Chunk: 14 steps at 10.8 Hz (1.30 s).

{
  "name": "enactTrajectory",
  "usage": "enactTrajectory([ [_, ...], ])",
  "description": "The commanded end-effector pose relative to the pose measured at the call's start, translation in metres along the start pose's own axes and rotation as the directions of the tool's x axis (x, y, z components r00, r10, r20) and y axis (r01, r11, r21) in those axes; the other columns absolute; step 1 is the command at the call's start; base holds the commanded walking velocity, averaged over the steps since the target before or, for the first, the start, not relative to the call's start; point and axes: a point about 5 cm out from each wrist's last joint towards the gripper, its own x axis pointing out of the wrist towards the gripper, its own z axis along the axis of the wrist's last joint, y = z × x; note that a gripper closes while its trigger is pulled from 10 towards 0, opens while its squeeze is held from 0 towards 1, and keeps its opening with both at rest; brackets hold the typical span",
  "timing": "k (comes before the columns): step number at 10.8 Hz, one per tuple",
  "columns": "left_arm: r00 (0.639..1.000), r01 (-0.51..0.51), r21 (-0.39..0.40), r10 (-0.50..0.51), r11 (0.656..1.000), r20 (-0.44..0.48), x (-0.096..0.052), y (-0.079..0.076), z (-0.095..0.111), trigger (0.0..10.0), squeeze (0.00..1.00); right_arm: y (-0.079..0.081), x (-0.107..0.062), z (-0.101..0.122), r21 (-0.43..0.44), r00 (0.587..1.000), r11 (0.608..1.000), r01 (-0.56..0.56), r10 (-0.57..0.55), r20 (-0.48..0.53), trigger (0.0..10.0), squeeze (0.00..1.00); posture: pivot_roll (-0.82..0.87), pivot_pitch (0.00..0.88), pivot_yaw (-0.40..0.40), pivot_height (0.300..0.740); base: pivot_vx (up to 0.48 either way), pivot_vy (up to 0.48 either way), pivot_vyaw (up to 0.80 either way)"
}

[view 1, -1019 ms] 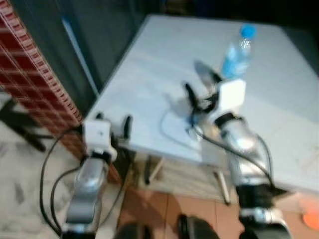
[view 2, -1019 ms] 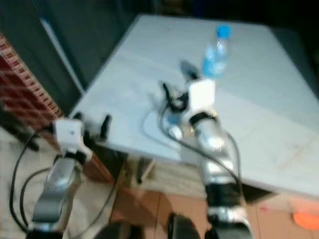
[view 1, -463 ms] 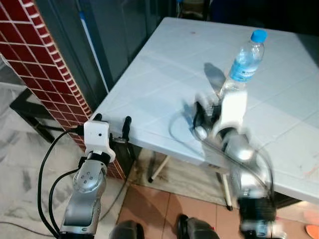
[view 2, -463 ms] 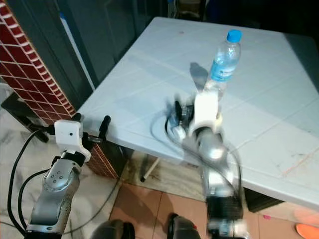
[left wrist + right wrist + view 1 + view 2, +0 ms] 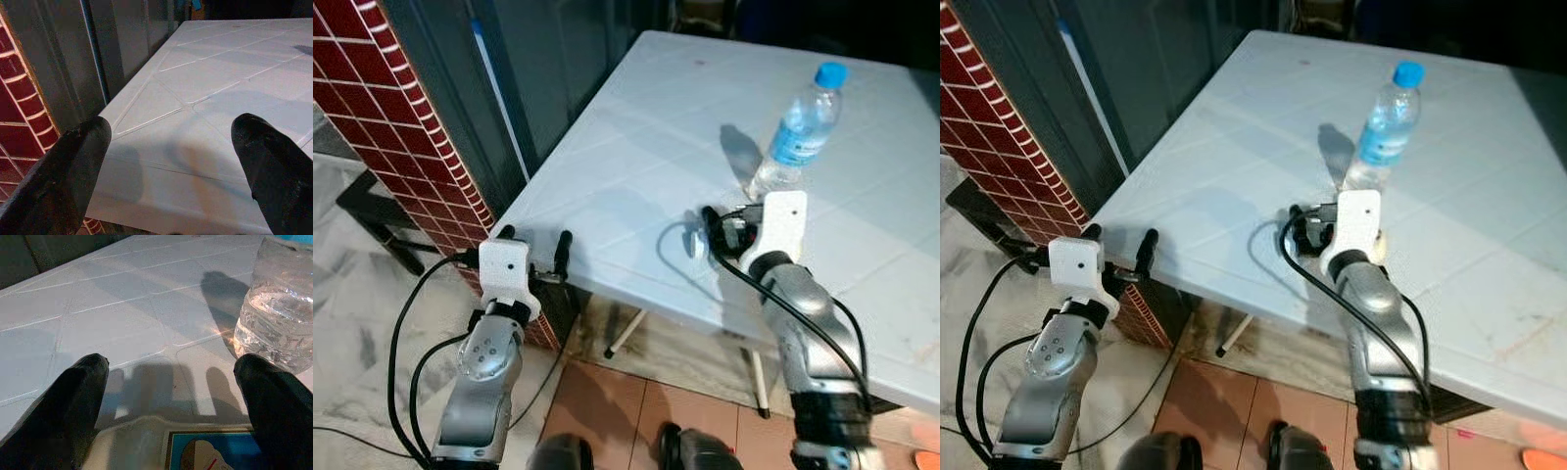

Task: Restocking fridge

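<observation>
The bottle (image 5: 1383,128) is seen upright on the table (image 5: 636,127), ungrasped; restocking is judged barely begun. The right gripper (image 5: 171,396) is held wide just short of the bottle. The left gripper (image 5: 171,161), also spread, is held at the table's near corner, well apart from the bottle.

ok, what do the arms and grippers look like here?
Both arms are silver, jointed metal. Each wrist carries a white boxy block and a loose black cable. The left gripper and right gripper each have two long black fingers with rounded tips. I can make out no markings.
</observation>
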Motion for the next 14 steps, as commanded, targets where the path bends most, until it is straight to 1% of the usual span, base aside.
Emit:
enactTrajectory([
  [1,1.0,-0.003,0.003,0.003,1.0,-0.01,-0.002,0.001,-0.003,10.0,0.0,0.001,-0.004,-0.016,0.012,0.996,1.0,-0.013,0.014,-0.092,10.0,0.0,0.01,0.083,0.043,0.74,0.0,0.0,0.0],
  [2,1.0,-0.004,0.002,0.004,1.0,-0.011,-0.001,0.0,-0.003,10.0,0.0,0.0,-0.004,-0.008,-0.033,0.998,0.999,-0.029,0.027,-0.063,10.0,0.0,0.0,0.082,0.045,0.74,0.0,0.0,0.0],
  [3,1.0,-0.003,0.005,0.003,1.0,-0.009,0.001,0.001,-0.003,10.0,0.0,-0.001,-0.002,0.014,-0.1,0.996,0.992,-0.083,0.085,0.014,10.0,0.0,-0.01,0.081,0.047,0.74,0.0,0.0,0.0],
  [4,1.0,-0.002,0.005,0.002,1.0,-0.008,0.002,0.001,-0.003,10.0,0.0,-0.004,-0.001,0.027,-0.145,0.991,0.982,-0.117,0.125,0.046,10.0,0.0,-0.01,0.08,0.046,0.74,0.0,0.0,0.0],
  [5,1.0,-0.004,0.004,0.004,1.0,-0.007,0.002,0.0,-0.003,10.0,0.0,-0.011,0.001,0.038,-0.207,0.985,0.969,-0.138,0.155,0.069,10.0,0.0,-0.01,0.079,0.044,0.74,0.0,0.0,0.0],
  [6,1.0,-0.006,0.001,0.006,1.0,-0.007,0.002,0.0,-0.003,10.0,0.0,-0.018,0.002,0.045,-0.23,0.983,0.963,-0.141,0.164,0.088,10.0,0.0,-0.01,0.079,0.044,0.74,0.0,0.0,0.0],
  [7,1.0,-0.007,0.0,0.007,1.0,-0.008,0.002,-0.001,-0.003,10.0,0.0,-0.023,0.003,0.048,-0.247,0.977,0.955,-0.166,0.194,0.093,10.0,0.0,-0.01,0.078,0.042,0.74,0.0,0.0,0.0],
  [8,1.0,-0.01,0.0,0.01,1.0,-0.007,0.002,0.0,-0.003,10.0,0.0,-0.025,0.002,0.053,-0.256,0.953,0.93,-0.262,0.291,0.08,10.0,0.0,-0.01,0.078,0.042,0.74,0.0,0.0,0.0],
  [9,1.0,-0.012,0.002,0.012,1.0,-0.008,0.002,0.001,-0.003,10.0,0.0,-0.027,-0.003,0.056,-0.276,0.909,0.877,-0.393,0.415,0.025,10.0,0.0,-0.01,0.078,0.042,0.74,0.0,0.0,0.0],
  [10,1.0,-0.01,0.004,0.01,1.0,-0.009,0.002,0.001,-0.003,10.0,0.0,-0.036,-0.006,0.058,-0.309,0.88,0.835,-0.455,0.475,-0.013,10.0,0.0,-0.01,0.078,0.051,0.74,0.0,0.0,0.0],
  [11,1.0,-0.006,0.005,0.006,1.0,-0.009,0.003,0.001,-0.003,10.0,0.0,-0.044,-0.008,0.061,-0.319,0.853,0.802,-0.505,0.52,-0.044,10.0,0.0,-0.01,0.078,0.05,0.74,0.0,0.0,0.0],
  [12,1.0,-0.003,0.003,0.003,1.0,-0.008,0.004,0.0,-0.003,10.0,0.0,-0.05,-0.01,0.062,-0.34,0.821,0.757,-0.558,0.564,-0.091,10.0,0.0,-0.01,0.078,0.051,0.74,0.0,0.0,0.0],
  [13,1.0,-0.001,0.003,0.001,1.0,-0.009,0.004,0.0,-0.003,10.0,0.0,-0.052,-0.011,0.059,-0.345,0.762,0.688,-0.639,0.629,-0.156,10.0,0.0,-0.01,0.078,0.052,0.74,0.0,0.0,0.0],
  [14,1.0,-0.001,0.005,0.001,1.0,-0.01,0.004,0.0,-0.003,10.0,0.0,-0.053,-0.01,0.055,-0.349,0.729,0.647,-0.678,0.656,-0.197,10.0,0.0,0.0,0.078,0.051,0.74,0.0,0.0,0.0],
])
